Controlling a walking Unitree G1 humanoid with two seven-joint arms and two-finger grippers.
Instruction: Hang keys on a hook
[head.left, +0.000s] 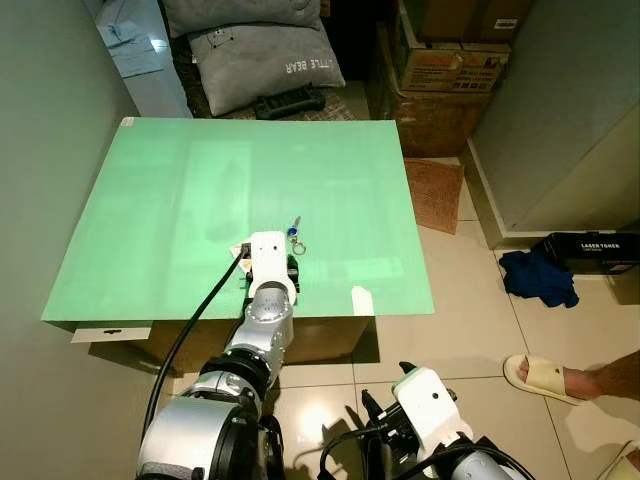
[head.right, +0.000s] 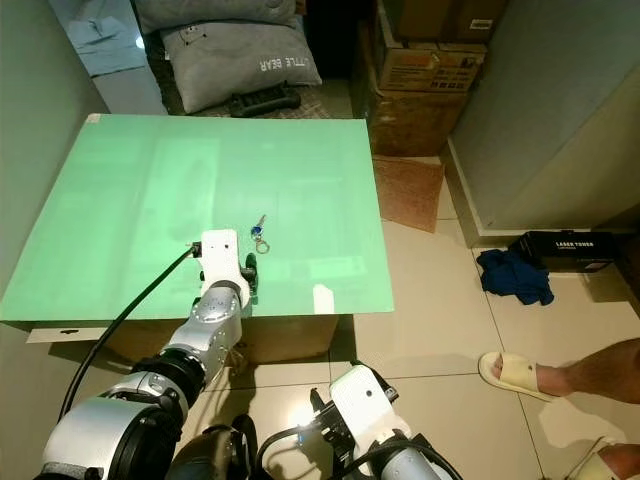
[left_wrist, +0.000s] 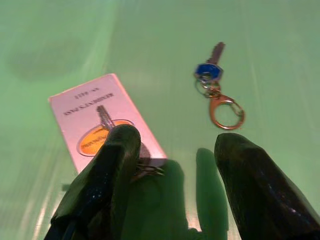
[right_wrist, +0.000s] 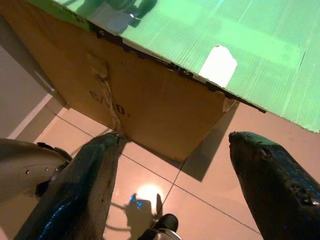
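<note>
Keys, one blue-headed key on a brass ring and clasp (left_wrist: 216, 89), lie flat on the green surface (head.left: 180, 200), just beyond our spread left claw (left_wrist: 172, 165). They look light, rigid and slippery; we would pinch the key head.

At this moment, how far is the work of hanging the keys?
It has hardly started. The keys lie untouched on the green table. The left claw is open just short of them, next to a small card. The right claw hangs open in front of the table edge. Grasping and hanging remain.
</note>
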